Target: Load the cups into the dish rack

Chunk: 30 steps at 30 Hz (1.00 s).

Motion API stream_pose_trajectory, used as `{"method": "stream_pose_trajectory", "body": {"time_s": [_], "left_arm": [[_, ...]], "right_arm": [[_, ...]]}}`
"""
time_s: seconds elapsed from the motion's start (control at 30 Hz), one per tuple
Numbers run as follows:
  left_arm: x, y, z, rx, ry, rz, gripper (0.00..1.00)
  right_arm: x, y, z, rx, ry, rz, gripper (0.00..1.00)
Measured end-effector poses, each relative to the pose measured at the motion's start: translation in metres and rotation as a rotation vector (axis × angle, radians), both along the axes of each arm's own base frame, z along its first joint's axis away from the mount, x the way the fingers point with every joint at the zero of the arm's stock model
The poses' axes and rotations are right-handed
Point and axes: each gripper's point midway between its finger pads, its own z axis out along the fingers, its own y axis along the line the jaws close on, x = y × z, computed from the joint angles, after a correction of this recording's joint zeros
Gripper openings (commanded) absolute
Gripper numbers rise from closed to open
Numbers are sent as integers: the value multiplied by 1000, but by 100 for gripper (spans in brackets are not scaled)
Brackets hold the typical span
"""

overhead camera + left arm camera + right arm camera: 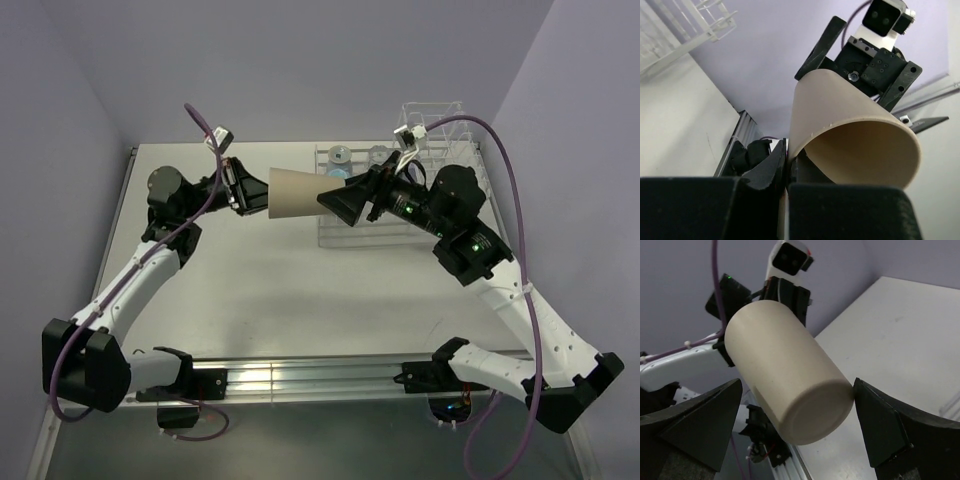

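Now the tan cup, held above the table by its rim in the clamped left gripper, should be centred within the wide-open right gripper before that is closed.

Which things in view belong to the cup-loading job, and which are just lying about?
Job:
- tan cup, rim pinched by the shut left end effector, base inside the open right end effector
- dish rack
- light blue cup and clear glass in the rack

Not job:
- table
- purple cables
- metal rail at the table's near edge
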Motion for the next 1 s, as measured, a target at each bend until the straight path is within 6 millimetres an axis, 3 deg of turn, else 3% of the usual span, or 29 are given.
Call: {"method": "stream_pose_trajectory", "body": {"time_s": [0.3, 0.4, 0.6, 0.7, 0.73, 0.83, 1.0], "left_arm": [[-6, -4, 12, -51, -40, -55, 0], [-9, -5, 17, -64, -60, -66, 0], [-14, -9, 20, -82, -78, -90, 0], [-14, -10, 21, -84, -79, -91, 0], [-14, -10, 20, -84, -78, -91, 1], [-14, -12, 21, -88, -82, -91, 13], [-10, -15, 15, -79, -74, -86, 42]], "right_arm": [[-25, 20, 0, 105, 13, 220, 99], [-31, 21, 3, 127, 9, 258, 93], [-34, 21, 8, 149, 8, 280, 67], [-34, 21, 9, 153, 9, 279, 50], [-34, 21, 9, 153, 8, 278, 40], [-34, 19, 10, 154, 5, 271, 23], [-32, 17, 9, 147, 5, 243, 10]]}}
